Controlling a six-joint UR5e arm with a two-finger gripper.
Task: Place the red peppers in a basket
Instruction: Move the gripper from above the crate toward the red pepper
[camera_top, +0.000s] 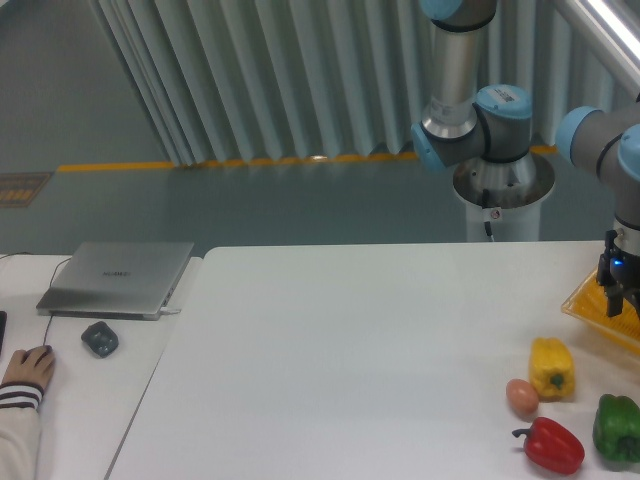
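Fingers (613, 303) empty above basket (590, 305); red pepper (553, 446) on table (350, 370).

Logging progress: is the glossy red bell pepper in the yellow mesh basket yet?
Out. The red bell pepper lies on the white table, apart from the basket.

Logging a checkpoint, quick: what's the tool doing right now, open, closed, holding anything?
Tool: two dark fingers hang above the flat yellow-orange mesh basket, apparently empty; open or closed cannot be told.

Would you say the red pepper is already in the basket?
No, the red pepper lies on the table, apart from the basket.
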